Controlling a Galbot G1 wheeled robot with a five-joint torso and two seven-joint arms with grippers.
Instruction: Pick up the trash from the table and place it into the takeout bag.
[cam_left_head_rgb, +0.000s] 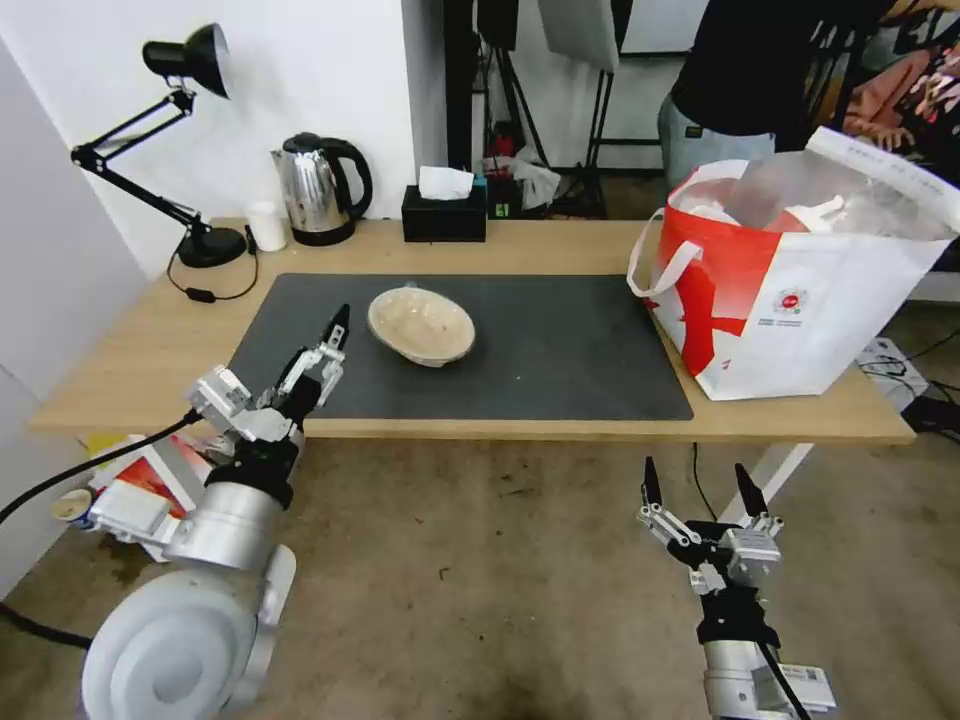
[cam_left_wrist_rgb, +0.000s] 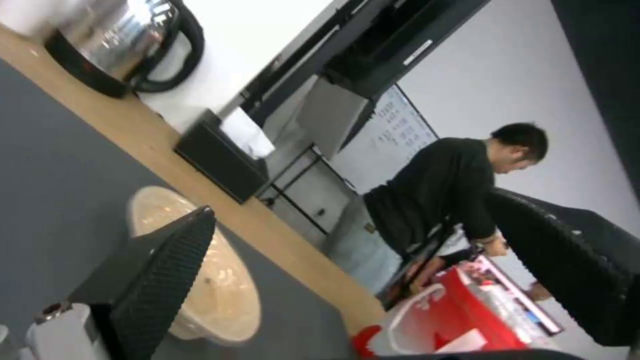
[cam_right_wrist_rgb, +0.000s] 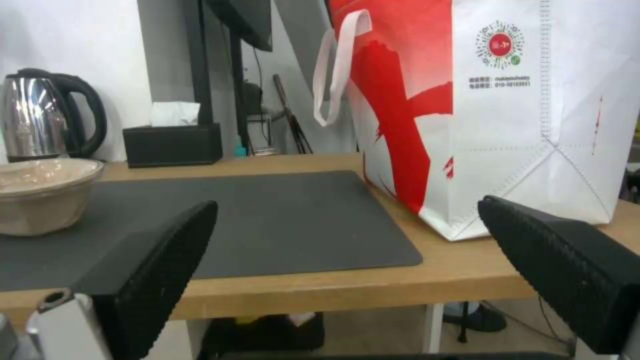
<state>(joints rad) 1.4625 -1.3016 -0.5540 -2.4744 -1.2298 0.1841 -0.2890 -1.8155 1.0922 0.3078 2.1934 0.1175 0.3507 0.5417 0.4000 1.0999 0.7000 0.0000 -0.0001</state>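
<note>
One piece of trash, a beige shallow paper bowl (cam_left_head_rgb: 421, 325), lies tilted on the dark grey mat (cam_left_head_rgb: 560, 350) of the table (cam_left_head_rgb: 150, 340). My left gripper (cam_left_head_rgb: 320, 348) hovers open over the mat's near left corner, just left of the bowl and apart from it. In the left wrist view the bowl (cam_left_wrist_rgb: 227, 300) lies just beyond one finger (cam_left_wrist_rgb: 167, 280). The takeout bag (cam_left_head_rgb: 800, 290) stands open at the table's right end. My right gripper (cam_left_head_rgb: 700, 485) hangs open just in front of the table's front edge, facing the bag (cam_right_wrist_rgb: 500, 125) and the bowl (cam_right_wrist_rgb: 40, 195).
Along the back edge stand a black desk lamp (cam_left_head_rgb: 185, 60), a small white cup (cam_left_head_rgb: 266, 226), a steel kettle (cam_left_head_rgb: 318, 190) and a black tissue box (cam_left_head_rgb: 444, 210). A person in black stands behind the bag. Boxes and clutter (cam_left_head_rgb: 150, 480) lie on the floor under the table's left end.
</note>
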